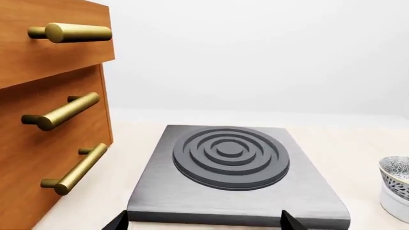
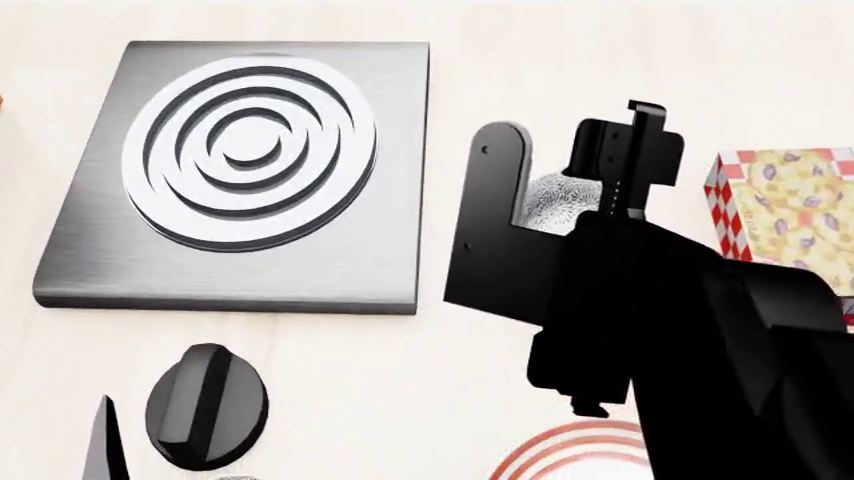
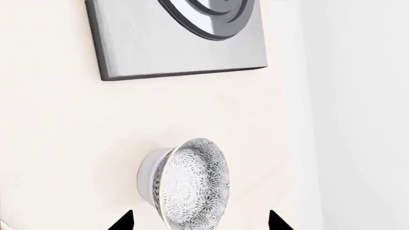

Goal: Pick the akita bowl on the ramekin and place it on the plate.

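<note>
The right hand hangs open above the bowl, its two dark fingertips spread either side of the rim at the bottom of the right wrist picture, not touching it. The bowl sits on the white cup, on the pale tabletop. In the head picture the arm hides most of it; only a speckled patch shows at centre. The hotplate fills the upper left, a patterned box sits at the right edge, and the plate peeks in at the bottom. The left hand faces the hotplate beside wooden drawers, open, holding nothing.
</note>
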